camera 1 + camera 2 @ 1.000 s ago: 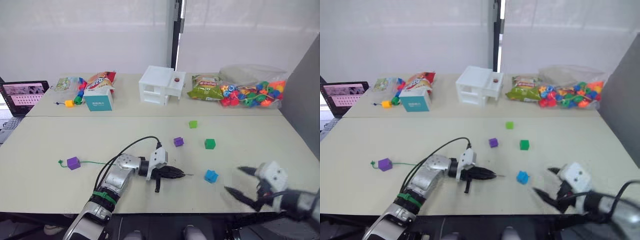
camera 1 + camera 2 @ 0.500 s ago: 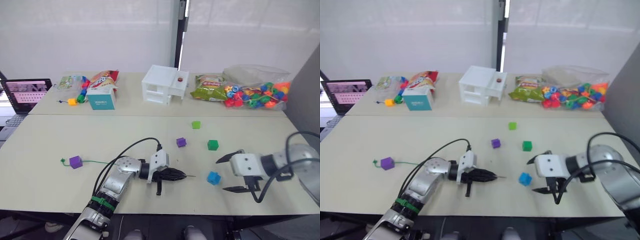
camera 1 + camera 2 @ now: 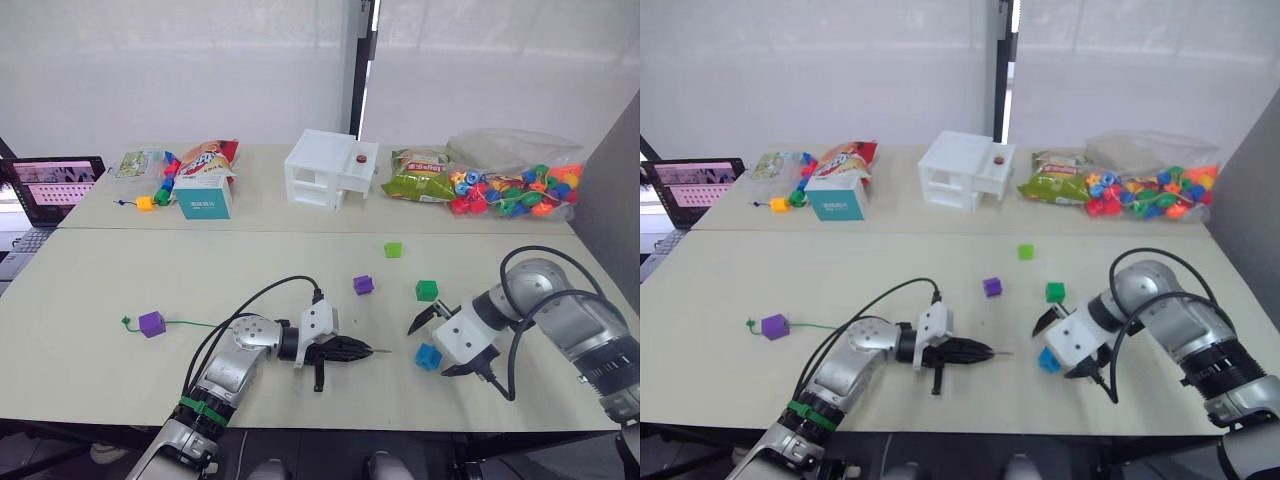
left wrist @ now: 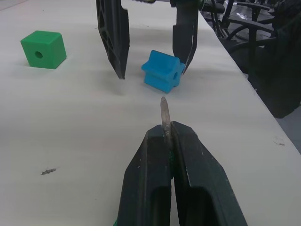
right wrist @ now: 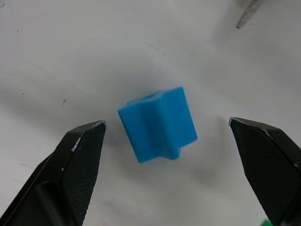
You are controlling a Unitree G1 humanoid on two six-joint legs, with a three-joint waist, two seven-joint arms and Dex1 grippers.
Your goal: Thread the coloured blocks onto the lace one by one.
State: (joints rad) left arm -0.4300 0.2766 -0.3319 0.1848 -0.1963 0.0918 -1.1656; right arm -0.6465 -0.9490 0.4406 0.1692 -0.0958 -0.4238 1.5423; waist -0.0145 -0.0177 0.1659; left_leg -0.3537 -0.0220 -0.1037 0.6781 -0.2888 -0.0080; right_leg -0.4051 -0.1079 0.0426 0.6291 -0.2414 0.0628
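The left gripper (image 4: 165,123) is lying low on the table (image 3: 120,275), its two black fingers pinched tight on the lace (image 3: 190,324) just behind the silvery needle tip (image 4: 164,111). That grip is leaving the stiff tip sticking out free, aimed toward the blue block (image 3: 427,356), so a block's hole could be slid over it. The rest of the green lace is trailing away from the blue block, behind the left gripper, to a purple block (image 3: 150,323) already sitting on it near the knotted end.

The right gripper (image 5: 168,141) is hovering over the blue block with its fingers spread wide, one on each side and neither touching it. This looks like the approach to a pick: the fingers are straddling the block so they can close on two opposite faces. The block is resting slightly tilted, so a clean, square grip may need care.

The other loose blocks are waiting beyond the blue block: a dark green block (image 3: 426,290) nearest it, a second purple block (image 3: 362,284) beside that, and a light green block (image 3: 392,249) farthest from it.
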